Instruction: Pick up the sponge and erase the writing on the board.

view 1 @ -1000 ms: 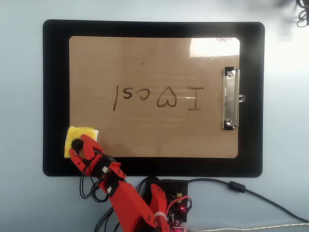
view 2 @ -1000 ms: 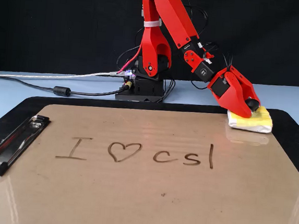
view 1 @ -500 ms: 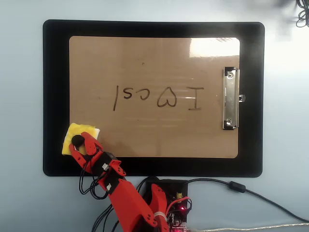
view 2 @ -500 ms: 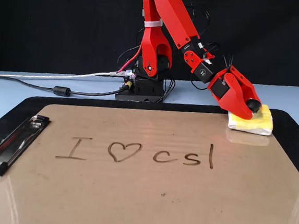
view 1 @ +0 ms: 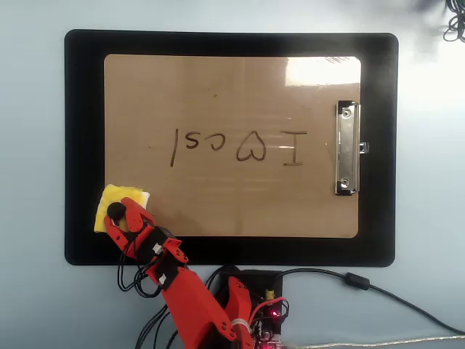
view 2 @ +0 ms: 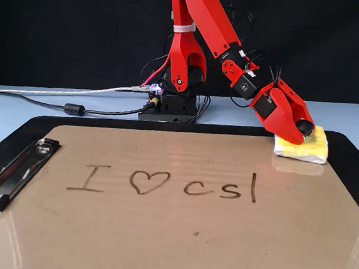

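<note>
The gripper [view 1: 119,215] sits on the sponge [view 1: 129,197] knob, jaw state unclear w/ fingers overlapping; it needs a firm pinch before lifting toward the writing [view 1: 240,145].

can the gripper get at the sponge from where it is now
Probably yes. The gripper is already down on the sponge at the board's corner, with nothing between them; whether its jaws have closed on the black knob cannot be told.
</note>
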